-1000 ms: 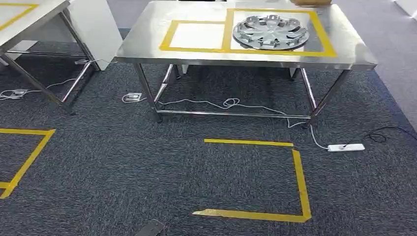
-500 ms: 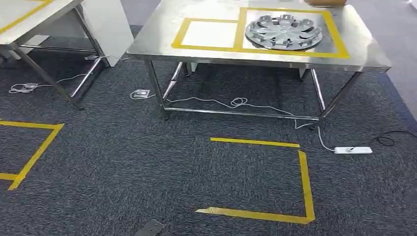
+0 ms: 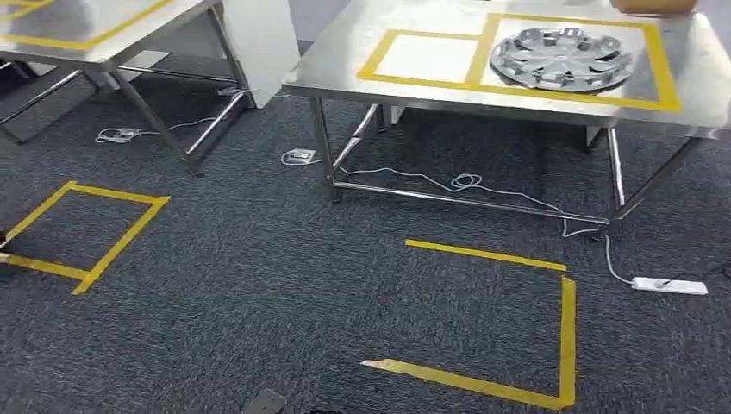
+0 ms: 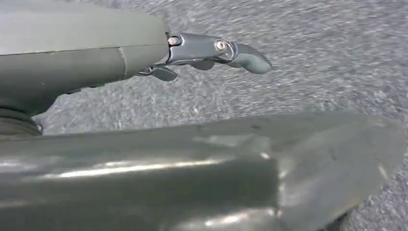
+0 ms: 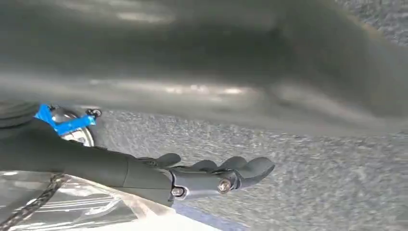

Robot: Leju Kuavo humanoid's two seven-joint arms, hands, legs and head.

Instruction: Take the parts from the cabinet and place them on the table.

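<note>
Head view looks down over dark grey carpet [image 3: 259, 285]. Nearest lies a yellow tape outline [image 3: 552, 345] on the floor, open on one side, and off to the left a smaller yellow tape square [image 3: 95, 228]. Past these, a white power strip [image 3: 670, 285] rests on the carpet at the right, its cable [image 3: 465, 183] trailing under a stainless-steel worktop [image 3: 345, 73]. On that worktop are two yellow-taped rectangles side by side; the left one [image 3: 427, 59] has nothing inside, and the right one holds a silver wheel cover [image 3: 565, 58], lying flat within its border. A second steel worktop [image 3: 129, 34] with yellow tape stands at the far left, with a white cabinet panel [image 3: 263, 39] between the two.

Left wrist view adds what the head camera lacks: the left hand [image 4: 202, 53] hangs above blurred carpet, fingers [image 4: 245, 57] extended and slightly apart, holding nothing. Right wrist view likewise shows the right hand [image 5: 211, 175] over carpet, fingers [image 5: 255, 168] loosely spread and slightly curled, nothing in them. Beside it is a blue clip [image 5: 62, 122] and some clear plastic wrap [image 5: 72, 207].
</note>
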